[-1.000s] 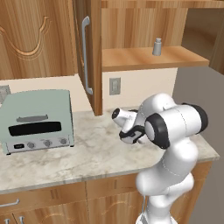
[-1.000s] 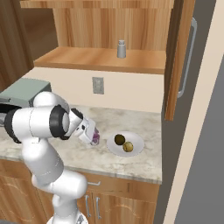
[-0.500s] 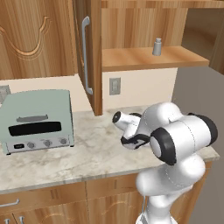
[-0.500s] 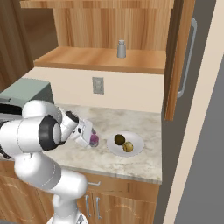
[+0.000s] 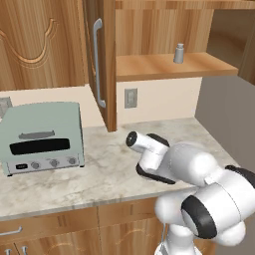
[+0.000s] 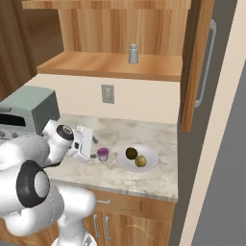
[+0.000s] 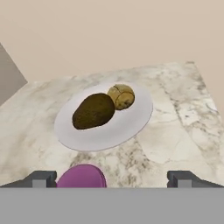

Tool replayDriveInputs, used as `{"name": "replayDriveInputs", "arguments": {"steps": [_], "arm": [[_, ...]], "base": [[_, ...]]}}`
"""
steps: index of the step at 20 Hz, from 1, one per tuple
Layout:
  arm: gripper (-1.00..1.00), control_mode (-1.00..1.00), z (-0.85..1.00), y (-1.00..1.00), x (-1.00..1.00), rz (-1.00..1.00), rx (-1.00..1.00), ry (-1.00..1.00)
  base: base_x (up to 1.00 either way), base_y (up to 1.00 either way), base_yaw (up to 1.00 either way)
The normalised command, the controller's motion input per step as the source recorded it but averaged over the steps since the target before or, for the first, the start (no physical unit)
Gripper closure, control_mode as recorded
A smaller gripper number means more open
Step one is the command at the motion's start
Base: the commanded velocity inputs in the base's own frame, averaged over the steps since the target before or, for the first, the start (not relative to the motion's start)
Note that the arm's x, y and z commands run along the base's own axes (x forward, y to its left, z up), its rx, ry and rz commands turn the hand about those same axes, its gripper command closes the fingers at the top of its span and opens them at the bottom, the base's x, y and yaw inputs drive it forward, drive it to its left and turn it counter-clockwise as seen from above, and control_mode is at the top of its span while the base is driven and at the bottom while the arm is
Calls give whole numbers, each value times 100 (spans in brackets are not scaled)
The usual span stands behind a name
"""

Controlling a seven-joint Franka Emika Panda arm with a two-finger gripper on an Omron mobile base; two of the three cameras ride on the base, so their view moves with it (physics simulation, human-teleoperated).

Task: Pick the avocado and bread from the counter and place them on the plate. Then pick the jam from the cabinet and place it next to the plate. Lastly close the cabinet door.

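Note:
The purple jam jar [image 6: 102, 153] stands on the marbled counter [image 6: 144, 132], just left of the white plate [image 6: 151, 161]. On the plate lie the dark avocado [image 6: 131, 153] and the tan bread [image 6: 140, 161]. My gripper [image 6: 97, 147] is low beside the jar, open. In the hand view the jar [image 7: 82, 176] sits between the spread fingertips [image 7: 41, 178], closer to the left one, with the avocado [image 7: 93, 110] and bread [image 7: 121, 96] on the plate [image 7: 131, 122] beyond. The cabinet door [image 6: 197, 72] stands open, its bar handle [image 6: 207, 62] facing right.
A grey shaker bottle [image 6: 133, 54] stands on the cabinet shelf [image 6: 96, 65]. A pale green toaster oven [image 5: 42, 137] occupies the counter's left part. A wall outlet [image 6: 107, 93] is behind the jar. The open door [image 5: 99, 60] juts out over the counter.
The gripper brought the jar down onto the counter beside the plate and its fingers have spread off it. The arm's upper links have swung lower and nearer the cameras.

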Motion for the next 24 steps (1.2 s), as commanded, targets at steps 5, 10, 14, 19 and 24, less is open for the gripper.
{"name": "replayDriveInputs", "arguments": {"steps": [5,10,14,19,24], "arm": [[-100,-100,52,24,-52,0,0,-15],[-100,-100,54,22,-56,-1,0,-13],[-100,-100,63,29,-53,-5,0,-17],[-100,-100,60,33,-53,-7,0,-17],[-100,-100,55,42,-44,-11,0,-13]], "base": [[0,0,0],[0,0,0],[0,0,0],[0,0,0],[0,0,0]]}}
